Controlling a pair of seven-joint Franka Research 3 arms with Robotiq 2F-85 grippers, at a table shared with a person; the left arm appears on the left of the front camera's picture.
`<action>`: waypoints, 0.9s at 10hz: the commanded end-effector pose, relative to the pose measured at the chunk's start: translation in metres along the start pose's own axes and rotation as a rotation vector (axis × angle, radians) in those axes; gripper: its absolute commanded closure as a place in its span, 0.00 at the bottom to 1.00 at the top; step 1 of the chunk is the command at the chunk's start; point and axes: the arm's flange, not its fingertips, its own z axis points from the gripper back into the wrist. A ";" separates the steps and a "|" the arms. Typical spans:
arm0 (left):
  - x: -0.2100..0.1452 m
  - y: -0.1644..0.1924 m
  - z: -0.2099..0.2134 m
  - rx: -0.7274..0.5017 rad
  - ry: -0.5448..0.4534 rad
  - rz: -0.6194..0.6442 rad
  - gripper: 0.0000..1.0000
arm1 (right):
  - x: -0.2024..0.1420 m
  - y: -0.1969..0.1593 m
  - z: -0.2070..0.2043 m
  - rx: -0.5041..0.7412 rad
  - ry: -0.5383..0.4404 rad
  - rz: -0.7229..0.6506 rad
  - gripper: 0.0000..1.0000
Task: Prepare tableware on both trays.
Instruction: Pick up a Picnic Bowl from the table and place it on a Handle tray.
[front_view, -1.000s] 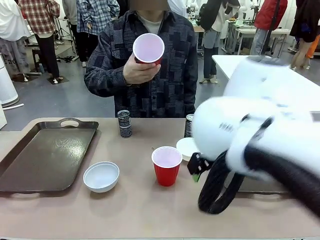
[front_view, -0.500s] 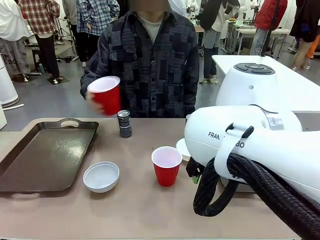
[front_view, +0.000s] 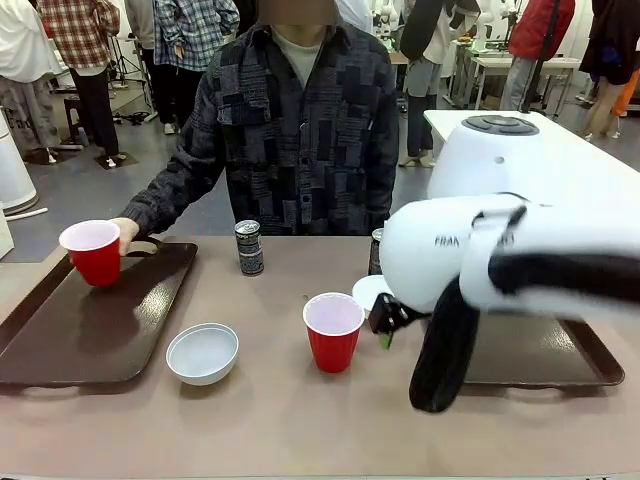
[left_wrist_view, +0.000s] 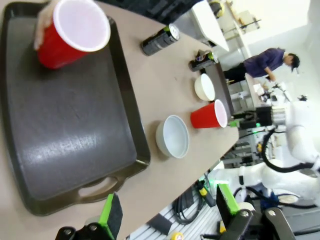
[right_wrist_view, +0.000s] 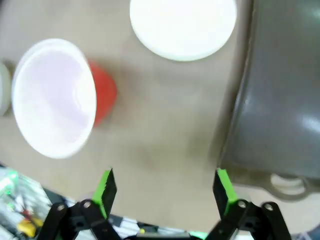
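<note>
A person's hand sets one red cup (front_view: 92, 252) on the far-left corner of the left tray (front_view: 90, 325); the left wrist view shows the same cup (left_wrist_view: 75, 32) on that tray (left_wrist_view: 65, 130). The other red cup (front_view: 333, 331) stands mid-table, with a white bowl (front_view: 203, 353) to its left. A second bowl (front_view: 370, 290) and a can (front_view: 378, 245) are partly hidden behind my right arm. Another can (front_view: 248, 247) stands farther back. My right gripper (right_wrist_view: 164, 190) is open, hovering between the red cup (right_wrist_view: 60, 97) and the right tray (right_wrist_view: 280, 100). My left gripper (left_wrist_view: 167, 210) is open short of the left tray's near edge.
The person stands at the far side of the table, one arm stretched over the left tray. My bulky right arm (front_view: 500, 260) covers part of the right tray (front_view: 540, 350). Bare tabletop lies along the near edge. Other people and tables stand in the background.
The person has brought the red cup down from chest height to the far-left corner of the left tray. My right arm has shifted, its gripper staying just right of the middle cup.
</note>
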 end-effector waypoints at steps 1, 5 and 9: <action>0.000 0.001 0.002 -0.021 -0.015 -0.016 0.00 | 0.064 0.025 -0.010 0.023 0.006 -0.051 0.00; 0.000 0.001 0.002 -0.021 -0.015 -0.016 0.00 | 0.129 0.037 -0.035 -0.057 -0.040 -0.129 0.00; 0.000 0.001 0.002 -0.021 -0.015 -0.016 0.00 | 0.113 0.022 -0.029 -0.028 -0.019 -0.094 0.00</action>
